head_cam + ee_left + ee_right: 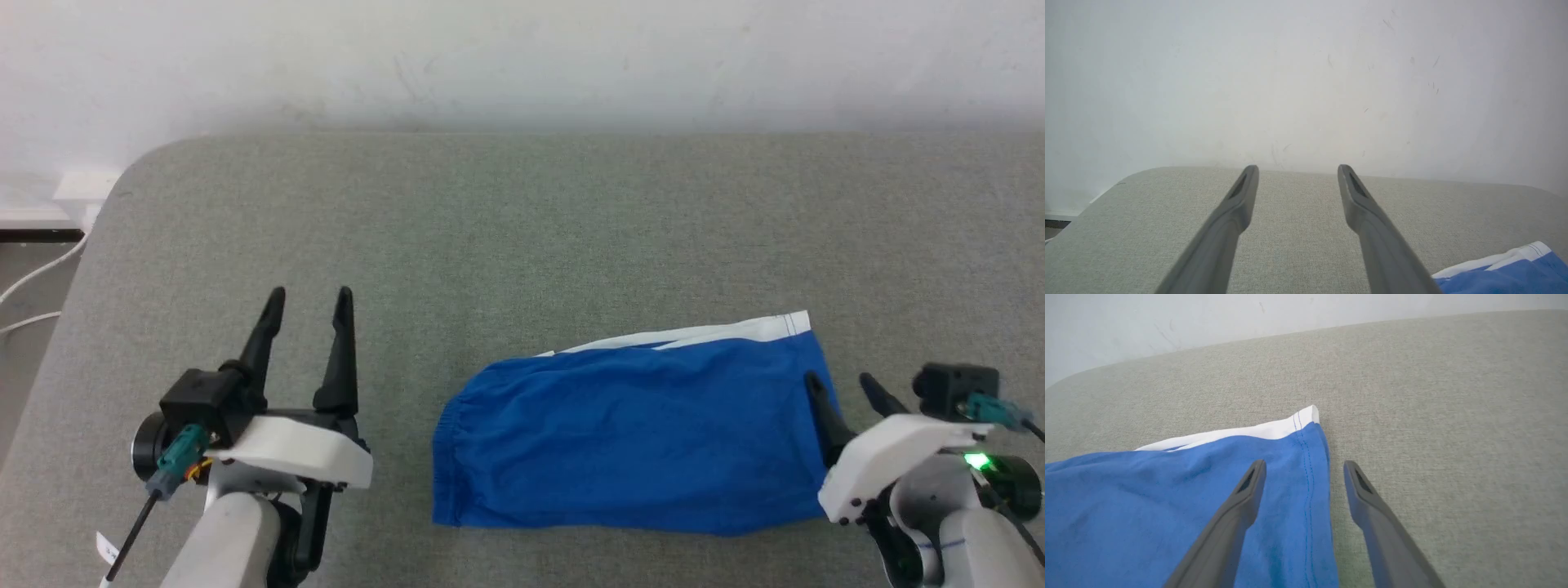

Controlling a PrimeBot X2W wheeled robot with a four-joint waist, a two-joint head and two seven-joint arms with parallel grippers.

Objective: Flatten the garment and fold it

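Your garment lies flat on the table, toward its near edge and right of the middle, between the two arms. From the head view you get its whole outline: a wide, roughly rectangular slab of bright blue cloth, gathered and puckered along its left edge, with a white band running along the far edge to the right corner.

The right wrist view gives you what the head view cannot: double rows of blue stitching down the cloth's right hem, soft shallow creases in the weave, and the band's square end. There the right gripper stands with its fingers apart, one over the blue cloth and the other over bare table, with the hem between them; it clamps nothing, and you cannot tell whether a finger touches the fabric.

The left gripper is spread wide too, empty, well apart from the garment's gathered edge. Its wrist view catches just one blue-and-white corner at the lower right.

The table covering is grey-green, felt-like, with a rounded far-left corner. Behind it is a scuffed white wall.
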